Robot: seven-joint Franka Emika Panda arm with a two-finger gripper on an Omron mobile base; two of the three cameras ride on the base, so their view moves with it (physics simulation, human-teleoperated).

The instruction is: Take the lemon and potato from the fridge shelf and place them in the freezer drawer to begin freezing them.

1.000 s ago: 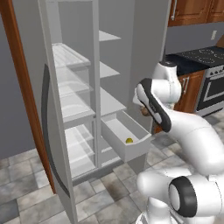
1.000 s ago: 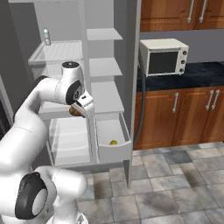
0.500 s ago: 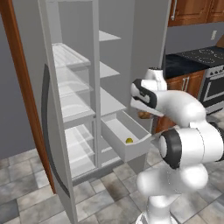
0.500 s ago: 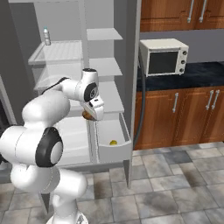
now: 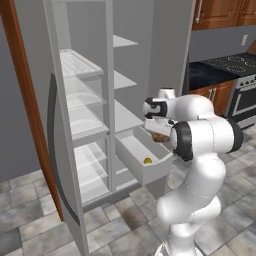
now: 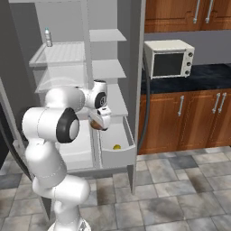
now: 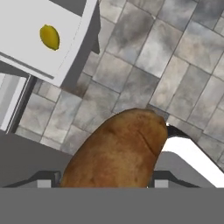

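My gripper [image 5: 159, 135] is closed on the potato [image 7: 116, 151], which bulks brown between my fingers in the hand view; I hold it higher than the open drawer [image 5: 145, 172] but out in front of it, though how far from the rim is hard to judge; the lemon [image 7: 49, 36] lies on the drawer floor near the front; grey floor tiles [image 7: 175, 65] spread below.
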